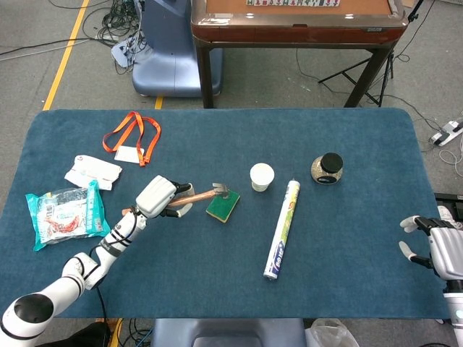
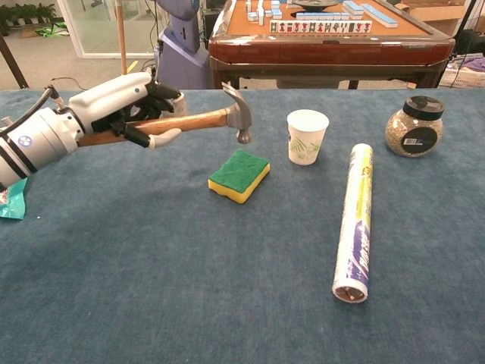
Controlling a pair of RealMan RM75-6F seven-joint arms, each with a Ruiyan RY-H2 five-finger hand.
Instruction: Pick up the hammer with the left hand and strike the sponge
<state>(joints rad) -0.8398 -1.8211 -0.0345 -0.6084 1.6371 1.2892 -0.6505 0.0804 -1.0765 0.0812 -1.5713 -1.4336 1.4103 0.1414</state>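
Left hand (image 2: 125,106) gripping the hammer (image 2: 198,121) mid-handle, head hanging above the sponge (image 2: 239,174) lying beside the cup (image 2: 307,136); a downswing drifting sideways is risking toppling that cup; right hand (image 1: 434,248) idling, fingers spread

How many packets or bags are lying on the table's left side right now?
2. A white packet lies near the left edge, below the orange lanyard; a teal bag sits nearer the robot, beside the left hand. Nothing appears hidden.

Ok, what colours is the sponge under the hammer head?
Green on top, yellow underneath; the sponge shows best in the chest view.
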